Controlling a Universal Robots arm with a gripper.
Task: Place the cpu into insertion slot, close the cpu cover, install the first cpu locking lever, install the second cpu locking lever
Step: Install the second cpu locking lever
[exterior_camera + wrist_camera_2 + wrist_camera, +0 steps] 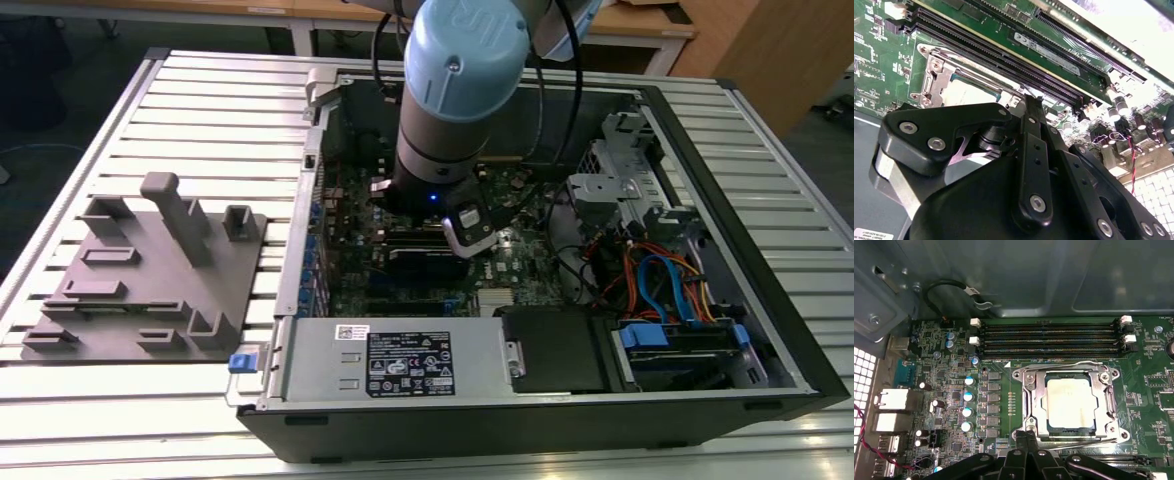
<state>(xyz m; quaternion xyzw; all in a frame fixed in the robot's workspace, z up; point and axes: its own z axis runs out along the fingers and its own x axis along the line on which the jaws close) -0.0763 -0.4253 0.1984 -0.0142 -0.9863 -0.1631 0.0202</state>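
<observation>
Black gripper point(1026, 440) linkage is seen nearest in both wrist views, fingers drawn together at the socket edge; nothing is gripped. Just beyond, the cpu point(1070, 403) is seated in the insertion slot point(1030, 399), with the cpu cover point(1106, 402) closed down over it. Levers are judged the remaining work; their latching cannot be confirmed. Memory slots point(1049, 340) lie farther off

insertion slot point(961, 87) half hidden behind gripper linkage point(1024, 165)
</observation>
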